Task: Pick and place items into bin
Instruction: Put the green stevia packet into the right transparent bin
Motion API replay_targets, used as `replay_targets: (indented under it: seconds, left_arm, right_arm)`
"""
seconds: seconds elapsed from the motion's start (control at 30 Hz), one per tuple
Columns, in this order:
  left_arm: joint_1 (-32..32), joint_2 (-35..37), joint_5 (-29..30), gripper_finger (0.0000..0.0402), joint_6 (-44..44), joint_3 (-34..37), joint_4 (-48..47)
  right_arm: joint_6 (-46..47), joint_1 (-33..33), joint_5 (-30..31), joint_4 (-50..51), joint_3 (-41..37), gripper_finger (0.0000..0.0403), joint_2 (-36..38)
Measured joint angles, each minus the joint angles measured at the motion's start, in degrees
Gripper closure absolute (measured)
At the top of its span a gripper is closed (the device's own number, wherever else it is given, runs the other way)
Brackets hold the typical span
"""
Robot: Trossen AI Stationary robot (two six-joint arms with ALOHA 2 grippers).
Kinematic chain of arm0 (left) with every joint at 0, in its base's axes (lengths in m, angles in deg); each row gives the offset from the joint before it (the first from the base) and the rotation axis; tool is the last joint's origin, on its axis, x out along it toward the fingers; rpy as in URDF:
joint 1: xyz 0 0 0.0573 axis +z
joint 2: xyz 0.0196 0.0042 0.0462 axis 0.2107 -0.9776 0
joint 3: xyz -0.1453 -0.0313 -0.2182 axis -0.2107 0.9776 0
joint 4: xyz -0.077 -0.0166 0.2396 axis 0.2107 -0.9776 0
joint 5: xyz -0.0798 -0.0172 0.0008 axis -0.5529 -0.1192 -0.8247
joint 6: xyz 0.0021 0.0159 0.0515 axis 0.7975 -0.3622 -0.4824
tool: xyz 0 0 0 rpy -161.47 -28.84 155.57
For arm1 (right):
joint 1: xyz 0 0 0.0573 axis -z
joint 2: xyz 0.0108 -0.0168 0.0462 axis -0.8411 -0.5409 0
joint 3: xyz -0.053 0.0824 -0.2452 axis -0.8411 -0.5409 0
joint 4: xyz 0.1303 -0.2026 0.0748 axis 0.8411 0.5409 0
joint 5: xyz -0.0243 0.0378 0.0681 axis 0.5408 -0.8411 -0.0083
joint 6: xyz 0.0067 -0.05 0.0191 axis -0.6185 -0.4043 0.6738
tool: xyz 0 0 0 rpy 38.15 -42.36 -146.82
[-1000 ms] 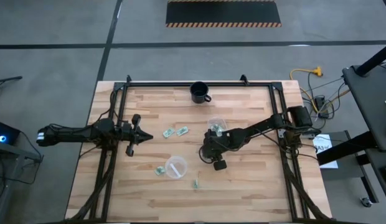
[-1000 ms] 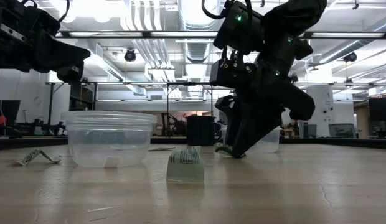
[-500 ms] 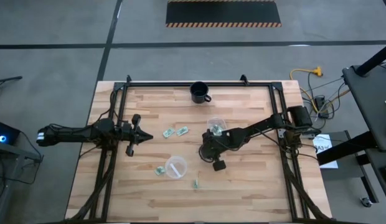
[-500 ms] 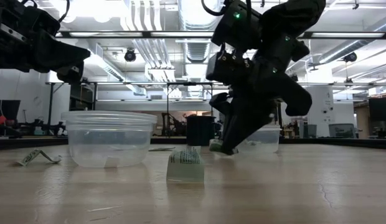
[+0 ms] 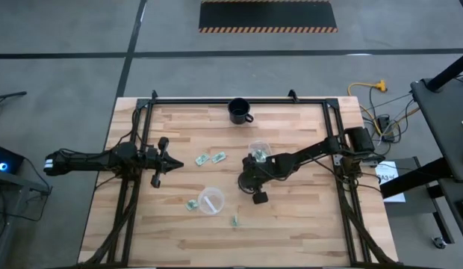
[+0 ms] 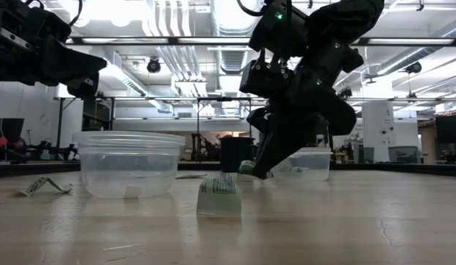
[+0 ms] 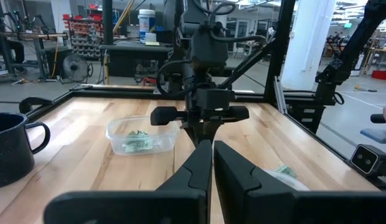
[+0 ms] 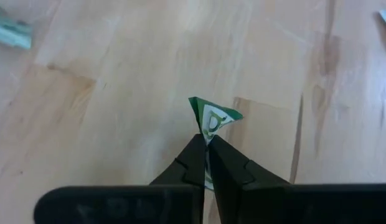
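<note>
My right gripper is shut on one small green and white wrapped item near the table's middle, low over the wood. More items lie loose on the table. A clear bin just beyond the gripper holds several items. A second clear tub stands nearer the front. My left gripper hangs shut and holds nothing over the table's left half. My right gripper pinches one end of the wrapped item between its two fingertips. The fingers slant down from above. The rest of the wrapper sticks out past the fingertips, and the item looks lifted just off the table.
A black mug stands at the far edge. In the low view one item stands in front of the right gripper, and another lies left of the near tub. Dark frame rails run along the table's sides.
My right gripper has risen a little off the wood and swung slightly toward the table's left. It carries the wrapped item, which was down at the table surface a second ago.
</note>
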Motion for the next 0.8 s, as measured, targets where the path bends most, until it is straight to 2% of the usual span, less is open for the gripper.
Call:
replay_targets:
  seconds: [0.1, 0.43, 0.8]
  left_arm:
    - [0.0, 0.0, 0.0, 0.0402, 0.0, 0.0, 0.0]
    - [0.02, 0.0, 0.0, 0.0402, 0.02, 0.0, 0.02]
    - [0.0, 0.0, 0.0, 0.0402, 0.0, 0.0, 0.0]
  right_arm:
    - [0.42, 0.04, 0.48, -0.22, 0.0, 0.0396, 0.0]
    - [-1.43, -0.32, 10.56, 1.75, 1.17, 0.0396, 0.59]
    - [-4.94, -4.57, 31.66, 4.93, 2.72, 0.0396, 0.71]
